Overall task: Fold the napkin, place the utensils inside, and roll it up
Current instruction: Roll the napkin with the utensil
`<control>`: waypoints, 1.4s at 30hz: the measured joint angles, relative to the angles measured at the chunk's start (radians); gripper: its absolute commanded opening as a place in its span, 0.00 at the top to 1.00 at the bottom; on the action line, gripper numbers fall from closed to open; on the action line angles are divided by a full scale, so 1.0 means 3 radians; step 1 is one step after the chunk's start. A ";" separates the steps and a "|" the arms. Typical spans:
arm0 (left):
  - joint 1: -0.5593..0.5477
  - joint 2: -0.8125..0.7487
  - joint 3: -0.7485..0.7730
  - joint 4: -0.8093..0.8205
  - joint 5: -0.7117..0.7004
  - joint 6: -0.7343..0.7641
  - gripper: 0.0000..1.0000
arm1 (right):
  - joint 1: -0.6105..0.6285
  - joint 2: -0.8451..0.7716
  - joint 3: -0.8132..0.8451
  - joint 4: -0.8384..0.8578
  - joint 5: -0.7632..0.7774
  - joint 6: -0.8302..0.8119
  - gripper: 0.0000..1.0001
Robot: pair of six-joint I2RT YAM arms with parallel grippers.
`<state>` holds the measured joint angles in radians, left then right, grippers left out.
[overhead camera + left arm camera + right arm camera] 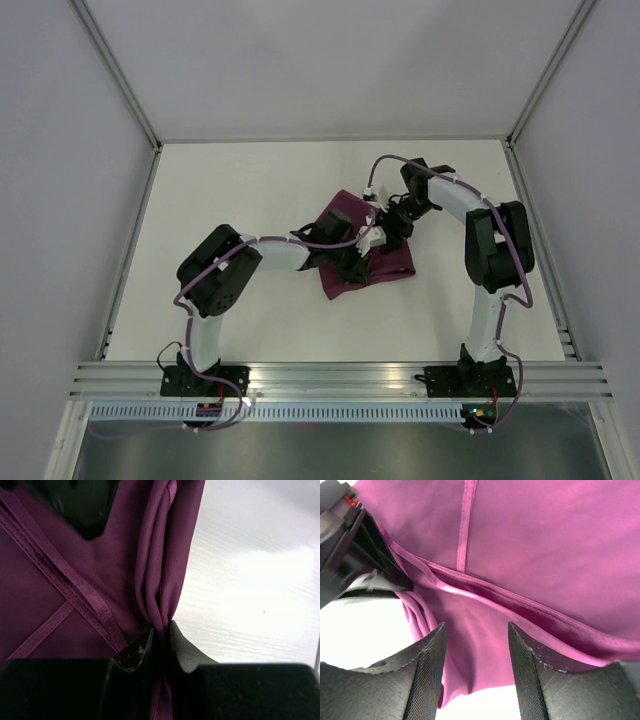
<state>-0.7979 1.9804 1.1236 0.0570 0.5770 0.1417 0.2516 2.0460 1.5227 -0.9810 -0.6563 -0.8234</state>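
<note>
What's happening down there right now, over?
Left fingers pinched shut on a napkin fold. Right fingers open, over the cloth. Napkin bunched, not rolled. No utensils in view.

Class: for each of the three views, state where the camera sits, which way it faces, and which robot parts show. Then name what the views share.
Top external: above and behind the bases, looking down on the table; left arm and right arm meet over the napkin.
Left wrist: on that wrist, looking past the left gripper, shut on a napkin fold.
Right wrist: on that wrist, close over the cloth; right gripper open.
Shared: all three show the napkin.
</note>
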 measured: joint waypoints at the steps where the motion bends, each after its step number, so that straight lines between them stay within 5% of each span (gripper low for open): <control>1: 0.0032 0.0033 0.0042 -0.0039 0.0079 -0.0023 0.98 | -0.0024 -0.0075 -0.0072 0.0079 0.0003 0.0022 0.41; 16: 0.0418 0.0585 0.0673 -0.0697 0.1141 -0.0324 0.98 | -0.0136 -0.1631 -0.1970 0.1811 0.0275 0.0234 0.40; 29: 0.0538 0.0848 0.0983 -0.1122 0.1493 -0.0409 0.98 | -0.0140 -0.2005 -0.2332 0.2420 0.0381 0.0251 0.38; 42: 0.0599 0.1057 0.1184 -0.1348 0.1773 -0.0453 0.98 | 0.0738 -0.2466 -0.3110 0.2689 0.0582 -0.0347 0.30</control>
<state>-0.6182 2.2974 1.4788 -0.3473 1.1088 0.0059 0.4728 1.3064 0.5896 -0.1741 -0.4816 -0.9276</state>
